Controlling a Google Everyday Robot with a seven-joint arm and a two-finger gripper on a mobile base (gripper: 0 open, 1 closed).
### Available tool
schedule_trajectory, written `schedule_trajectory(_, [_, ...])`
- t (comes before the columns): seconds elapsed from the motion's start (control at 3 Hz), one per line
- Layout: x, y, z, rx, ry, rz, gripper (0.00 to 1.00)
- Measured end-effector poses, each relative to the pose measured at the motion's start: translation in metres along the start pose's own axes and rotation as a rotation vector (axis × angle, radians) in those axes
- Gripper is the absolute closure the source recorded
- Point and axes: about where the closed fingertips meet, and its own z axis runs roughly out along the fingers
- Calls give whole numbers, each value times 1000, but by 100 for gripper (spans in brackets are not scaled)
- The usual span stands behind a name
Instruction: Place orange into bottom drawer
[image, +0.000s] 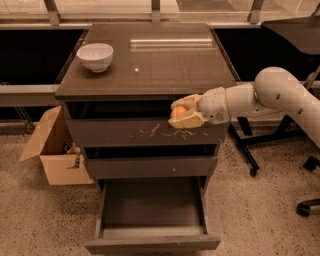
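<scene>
orange half hidden between fingers of gripper, before scratched drawer; arm cut off right edge

Smooth cream-white arm of rounded segments at frame right; its gripper, near centre, has seemingly yellowish-tan fingers.

The gripper is clasping the orange between its fingers, hanging in front of the scratched top drawer (toward its right end). Below, the bottom drawer is standing pulled open. A white bowl is sitting far left on the cabinet top.
</scene>
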Motion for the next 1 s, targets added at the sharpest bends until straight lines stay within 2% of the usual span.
schedule_trajectory(0.33, [0,0,0,0,0,0,100])
schedule_trajectory(1.0, [51,33,9,-33,56,0,100])
